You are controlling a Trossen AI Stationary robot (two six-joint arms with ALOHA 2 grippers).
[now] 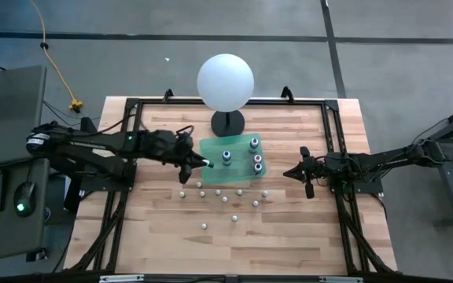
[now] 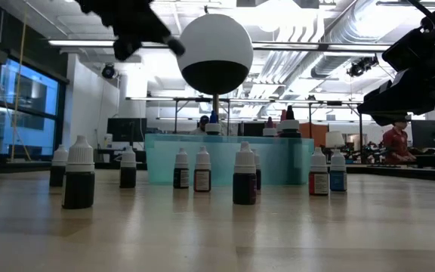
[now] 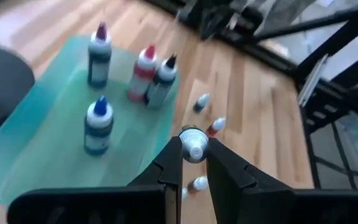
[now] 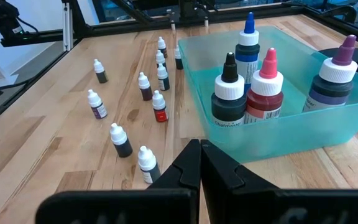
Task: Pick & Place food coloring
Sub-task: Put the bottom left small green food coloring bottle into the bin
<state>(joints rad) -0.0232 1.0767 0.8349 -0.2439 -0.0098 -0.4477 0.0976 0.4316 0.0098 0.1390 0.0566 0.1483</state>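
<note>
The left gripper (image 3: 194, 163) holds a small white-capped food coloring bottle (image 3: 193, 144) pinched between its two dark fingers (image 3: 166, 168), above the wooden desk (image 3: 253, 106). Beyond it lies a translucent green tray (image 3: 36, 155) carrying four taller bottles: a blue-tipped one (image 3: 98, 126) nearest, a purple-tipped one (image 3: 99, 55) farther back, and a pink-tipped one (image 3: 142, 73) just beside a black-tipped one (image 3: 161, 81). Ten more small bottles (image 3: 215, 126) stand on the bare wood past the tray's edge. Black frame rails (image 3: 328, 74) cross the far side.
</note>
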